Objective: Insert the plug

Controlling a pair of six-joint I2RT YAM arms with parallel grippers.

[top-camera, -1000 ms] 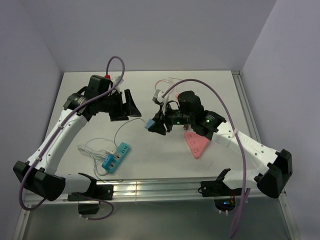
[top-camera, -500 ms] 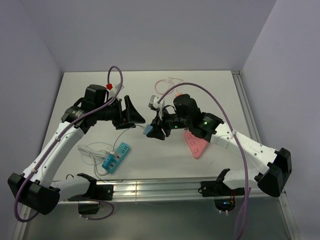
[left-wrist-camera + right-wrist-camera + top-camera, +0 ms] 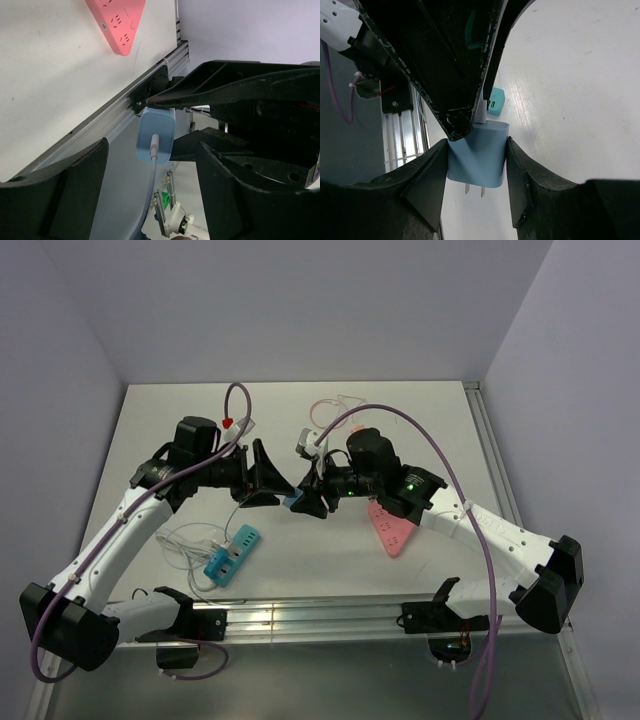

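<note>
**Two pincers meeting at the plug.** The right pincer (image 3: 311, 500) is clamped on the blue plug (image 3: 478, 155), one finger on each side, with the prongs turned toward its own wrist. The left pincer (image 3: 272, 480) is spread wide and holds nothing, its fingertips flanking the plug's cable end. The pink power strip (image 3: 393, 528) lies on the table (image 3: 430, 410) behind the right pincer. The teal power strip (image 3: 232, 552) lies below the left pincer.

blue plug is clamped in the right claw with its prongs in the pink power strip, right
No. The blue plug is clamped in the right claw, but its prongs are bare, outside the pink power strip; the right wrist view shows it.
</note>
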